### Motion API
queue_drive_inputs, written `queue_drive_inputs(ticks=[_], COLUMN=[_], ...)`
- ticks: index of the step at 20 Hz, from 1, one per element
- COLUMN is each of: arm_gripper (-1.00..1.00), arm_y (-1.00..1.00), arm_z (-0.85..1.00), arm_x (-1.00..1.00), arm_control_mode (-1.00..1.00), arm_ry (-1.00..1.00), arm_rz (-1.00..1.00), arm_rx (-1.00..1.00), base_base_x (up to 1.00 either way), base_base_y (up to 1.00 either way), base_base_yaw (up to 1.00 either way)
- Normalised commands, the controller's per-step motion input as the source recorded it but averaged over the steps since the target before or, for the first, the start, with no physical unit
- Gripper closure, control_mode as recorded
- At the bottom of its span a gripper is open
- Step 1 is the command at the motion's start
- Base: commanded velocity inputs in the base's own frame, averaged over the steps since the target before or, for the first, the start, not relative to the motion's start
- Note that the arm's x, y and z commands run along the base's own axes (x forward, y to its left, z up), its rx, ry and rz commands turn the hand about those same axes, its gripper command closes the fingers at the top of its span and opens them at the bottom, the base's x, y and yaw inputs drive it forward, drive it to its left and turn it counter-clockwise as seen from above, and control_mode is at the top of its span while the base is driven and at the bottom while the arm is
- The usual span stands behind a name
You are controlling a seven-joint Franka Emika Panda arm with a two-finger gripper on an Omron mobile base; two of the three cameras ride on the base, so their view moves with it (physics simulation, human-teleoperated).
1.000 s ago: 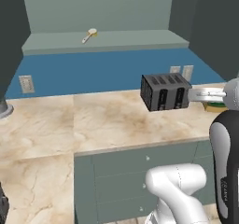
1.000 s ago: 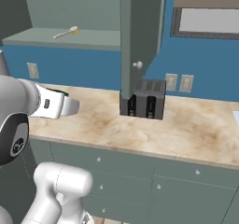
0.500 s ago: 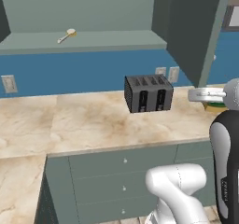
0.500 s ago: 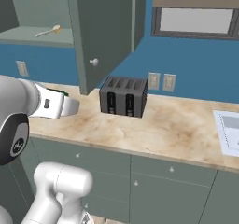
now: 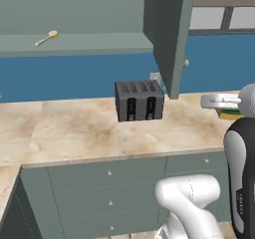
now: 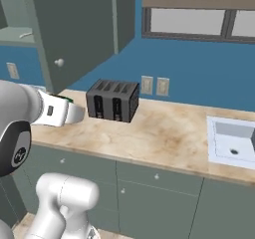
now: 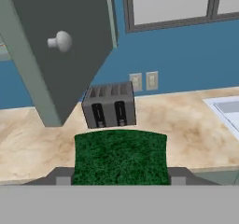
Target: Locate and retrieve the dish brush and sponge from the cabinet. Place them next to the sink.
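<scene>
While the tool (image 7: 120, 178) grips the sponge (image 7: 120, 156) between its partly parted fingers above the marbled worktop (image 7: 186, 125), a dark toaster (image 7: 109, 105) stands beyond, the sink (image 6: 231, 142) lies off right, and the dish brush (image 5: 46, 38) rests farthest, on the open cabinet (image 5: 169, 29) shelf.

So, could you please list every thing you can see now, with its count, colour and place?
Thin wooden-handled dish brush: one, tan, on cabinet shelf.
Rectangular sponge: one, dark green over yellow, between the fingers.
Wall cabinet: one, grey-green, door open, round white knob.
Slotted toaster: one, dark grey, on counter.
Marble counter: one, beige.
Rectangular sink: one, white, right end of counter.
Wall outlets: two, pale, behind toaster.
Gripper: one, dark fingers, shut on sponge.
</scene>
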Motion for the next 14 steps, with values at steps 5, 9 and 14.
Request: queue_drive_inputs(ticks=[5,9,14], arm_gripper=[1.00,1.00,1.00], arm_y=[0.00,0.00,0.00], arm_z=[0.00,0.00,0.00], arm_x=[0.00,0.00,0.00], arm_control_mode=[1.00,1.00,1.00], arm_ry=[0.00,0.00,0.00], arm_rz=[0.00,0.00,0.00], arm_rx=[0.00,0.00,0.00], base_base_x=[-0.03,-0.01,-0.02], base_base_y=[-0.57,-0.48,-0.40], base_base_yaw=[0.01,0.00,-0.01])
